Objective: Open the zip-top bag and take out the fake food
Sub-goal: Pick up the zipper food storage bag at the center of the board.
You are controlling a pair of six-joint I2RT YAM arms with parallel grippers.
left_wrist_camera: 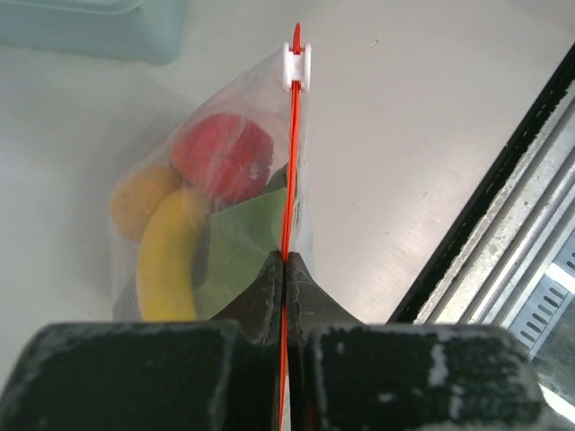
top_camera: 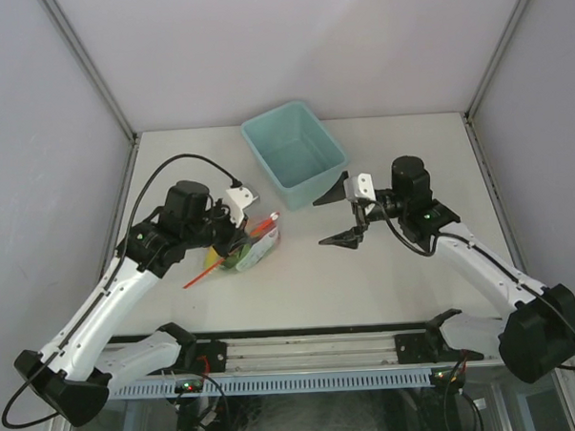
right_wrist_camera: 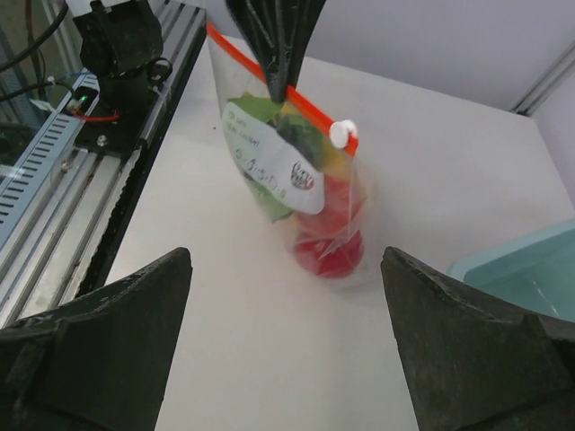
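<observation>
While the zipper looks sealed along all of its visible length, the task is at its opening stage, and none of the food is out.

On the left, the left gripper [left_wrist_camera: 285,269] is clenched on the red-orange zipper strip [left_wrist_camera: 293,162], its two fingers pressed together with the strip pinched between them. It holds the zip-top bag [top_camera: 255,247] up by that edge, and the bag's bottom hangs clear of the table [top_camera: 395,268]. A white slider [left_wrist_camera: 296,67] sits at the end of the strip nearer to the left gripper.

Through the clear plastic the fake food [left_wrist_camera: 207,215] is all inside: a red apple [left_wrist_camera: 223,157], a yellow piece [left_wrist_camera: 166,260], an orange-red piece [left_wrist_camera: 135,202] and a green piece [left_wrist_camera: 243,242], packed against one another. A white label [right_wrist_camera: 274,162] shows on the bag's side in the right wrist view.

Behind the bag, toward the middle of the table, a teal bin [top_camera: 265,145] stands apart from it.

To the right, the right gripper [top_camera: 317,223] is released, fingers spread wide with nothing between them, facing the bag's slider end but well apart from it.

What is left, by my judgement, is nearly everything: take the slider, draw it along the strip, part the mouth, then lift the pieces out.
</observation>
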